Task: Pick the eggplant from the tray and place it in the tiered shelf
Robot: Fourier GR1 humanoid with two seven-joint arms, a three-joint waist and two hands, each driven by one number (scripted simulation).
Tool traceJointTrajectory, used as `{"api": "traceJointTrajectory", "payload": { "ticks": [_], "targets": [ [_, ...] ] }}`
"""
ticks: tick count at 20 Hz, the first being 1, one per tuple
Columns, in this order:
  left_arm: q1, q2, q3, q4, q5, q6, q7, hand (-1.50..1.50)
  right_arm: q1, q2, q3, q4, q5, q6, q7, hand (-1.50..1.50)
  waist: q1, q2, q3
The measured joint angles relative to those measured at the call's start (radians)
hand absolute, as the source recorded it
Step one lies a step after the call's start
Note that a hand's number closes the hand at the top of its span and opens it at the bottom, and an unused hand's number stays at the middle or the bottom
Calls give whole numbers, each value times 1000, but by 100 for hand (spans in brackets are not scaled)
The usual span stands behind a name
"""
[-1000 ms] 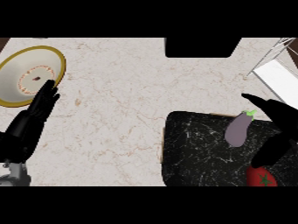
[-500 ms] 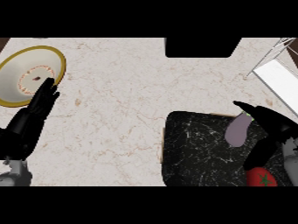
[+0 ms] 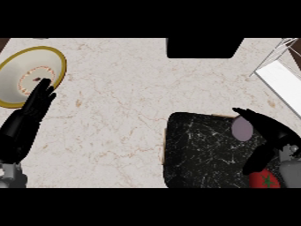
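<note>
The purple eggplant (image 3: 242, 129) lies near the right end of the black marbled tray (image 3: 198, 154); only a pale purple patch of it shows. My right hand (image 3: 276, 136) covers it from the right, with the fingers stretched out above it and the thumb below, and it is still open around the eggplant. The white tiered shelf (image 3: 288, 86) with its wire frame stands at the upper right, beyond the tray. At the left my left hand (image 3: 24, 121) rests open, fingers straight, pointing up the counter.
A yellow-rimmed plate (image 3: 9, 77) lies at the far left, just beyond my left fingertips. A red tomato (image 3: 265, 180) sits on the tray's lower right corner. A black rectangular opening (image 3: 201, 47) cuts the counter's far edge.
My right hand has moved left and down onto the eggplant but not yet closed round it, hiding the green stem end. The left hand has stayed where it was.
</note>
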Motion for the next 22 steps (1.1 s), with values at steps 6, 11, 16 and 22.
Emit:
{"api": "traceJointTrajectory", "payload": {
  "ticks": [6, 11, 16, 22],
  "targets": [
    [-10, -14, 3, 26, -15, -7, -17, 0, 4, 11, 10, 70, 129, -125, -133, 150, 1, -10, -11],
    [-14, -30, -6, 24, -33, 0, -13, 0, 9, -4, 1, 83, 218, -227, -228, 150, 2, -9, -9],
    [-28, -36, 1, 38, -37, -3, -14, 0, 8, -1, -18, 92, 284, -314, -287, 150, 1, -6, -5],
    [-2, -42, 5, 39, -44, -5, -42, 0, -8, 10, -116, -13, 228, -359, -300, 150, -5, -1, 1]
  ]
}}
